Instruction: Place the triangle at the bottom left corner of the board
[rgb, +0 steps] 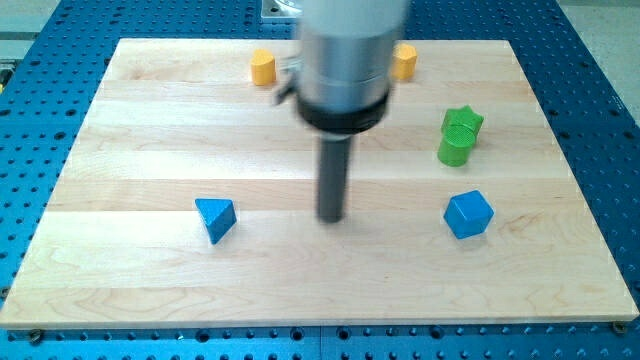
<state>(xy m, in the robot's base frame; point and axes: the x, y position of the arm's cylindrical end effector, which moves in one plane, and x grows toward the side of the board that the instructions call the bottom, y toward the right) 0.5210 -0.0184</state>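
Note:
A blue triangle block (216, 217) lies on the wooden board (130, 280), left of the middle and toward the view's bottom. My tip (332, 219) rests on the board near the centre, well to the right of the triangle and not touching it. The rod rises to the large grey arm body at the view's top.
A blue cube-like block (468, 214) sits to the right of my tip. Two green blocks (459, 136) stand together at the right. A yellow block (263, 67) is at the top left of the arm and another yellow block (405, 61) at its right, partly hidden.

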